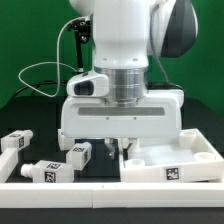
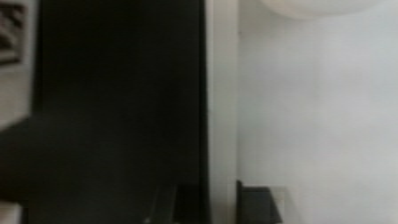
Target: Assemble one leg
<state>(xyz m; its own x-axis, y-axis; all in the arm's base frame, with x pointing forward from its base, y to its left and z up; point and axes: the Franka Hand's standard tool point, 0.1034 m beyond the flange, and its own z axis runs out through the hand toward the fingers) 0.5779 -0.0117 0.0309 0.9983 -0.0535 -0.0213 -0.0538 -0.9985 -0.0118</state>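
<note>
Just beside the tool, on the exterior view's left, the leg lies loose on the dark bench. It is a white stubby block with black-and-white tags. A second leg and a third leg lie farther left. Tool tips sit low at the white tray part, in sight below the arm, but can't tell released or clenched. Wrist view is blurred, just black beside white.

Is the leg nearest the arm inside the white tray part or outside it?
Outside: the leg lies at the exterior view's left of the tray part, beyond its rim.
</note>
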